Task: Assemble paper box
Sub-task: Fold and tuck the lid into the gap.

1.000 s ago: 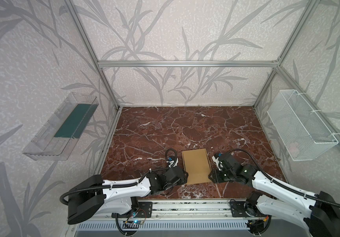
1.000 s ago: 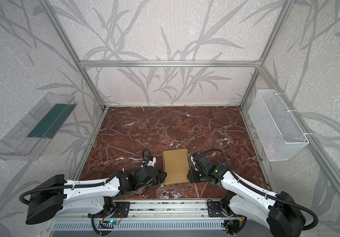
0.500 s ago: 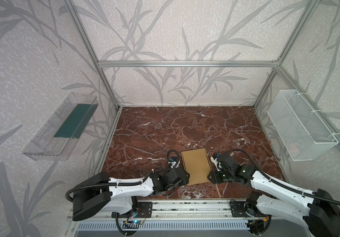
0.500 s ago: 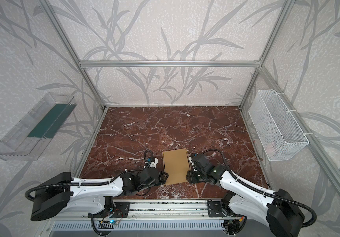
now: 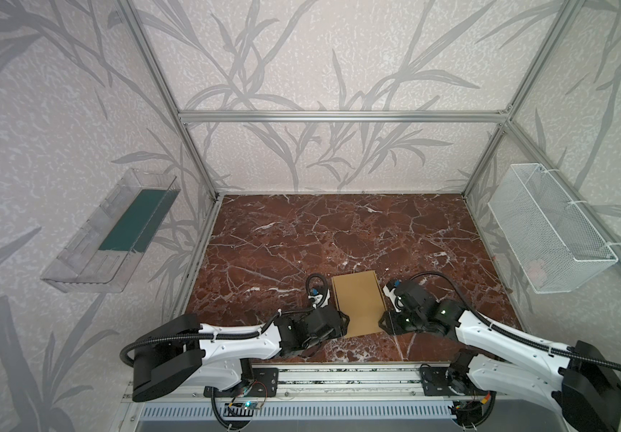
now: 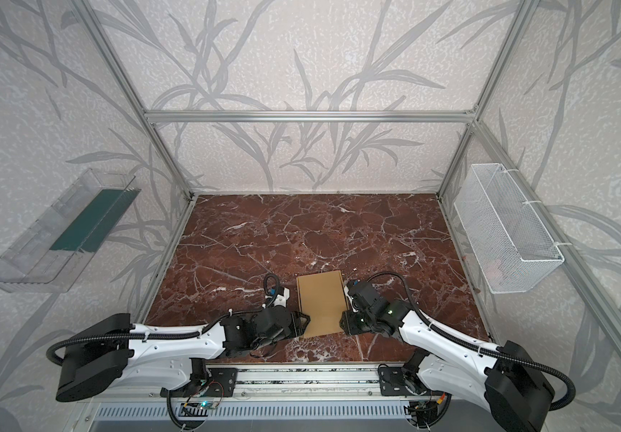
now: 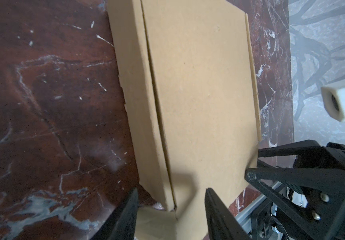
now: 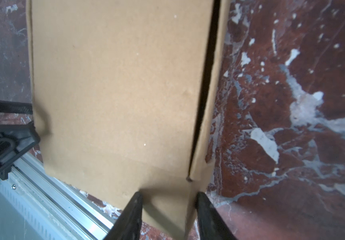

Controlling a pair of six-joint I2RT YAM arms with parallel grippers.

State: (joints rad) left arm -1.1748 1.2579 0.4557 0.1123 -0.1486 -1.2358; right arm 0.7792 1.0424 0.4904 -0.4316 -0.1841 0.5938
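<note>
Corners of paper box [image 5: 357, 299] inside left pincer [image 7: 170, 190], right pincer [image 8: 168, 193] — jaws parted, grip unclear — tips hidden from above.

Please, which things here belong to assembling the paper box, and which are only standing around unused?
For the job:
- paper box, lying on the marble table
- left gripper and right gripper, each at a near corner of the box

Standing around:
- clear tray, on one side wall
- white wire basket, on the opposite wall
</note>
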